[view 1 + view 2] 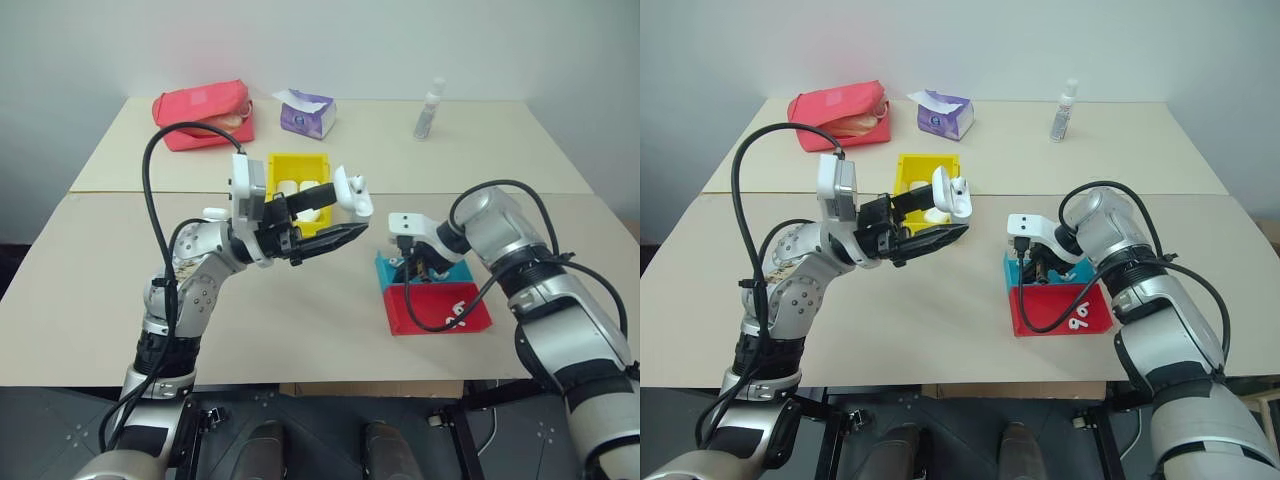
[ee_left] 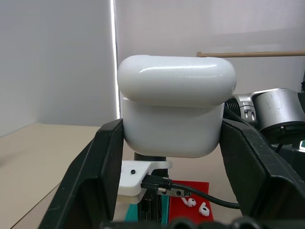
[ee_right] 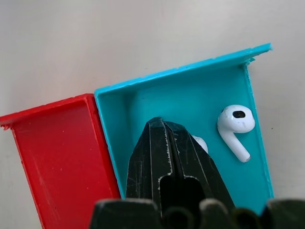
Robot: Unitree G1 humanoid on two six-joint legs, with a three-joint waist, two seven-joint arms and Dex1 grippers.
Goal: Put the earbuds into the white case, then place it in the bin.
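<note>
Two earbuds (image 1: 1078,322) lie in the red tray (image 1: 1040,315). The right wrist view shows one more earbud (image 3: 235,125) free in the teal tray (image 3: 190,95), and a second white piece half hidden just behind the right gripper (image 3: 164,125), whose fingers are pressed together, tip low inside that tray. The left gripper (image 1: 335,222) clamps one case (image 1: 352,192) between its fingers above the table (image 1: 300,320), at about 10 o'clock from the trays; its lid is open. The bin (image 1: 296,168) sits just behind at 12 o'clock, holding white cases, count unclear. Along the far edge: a red pouch (image 1: 205,115), tissue box (image 1: 307,113), spray bottle (image 1: 429,109). The near table lies open.
</note>
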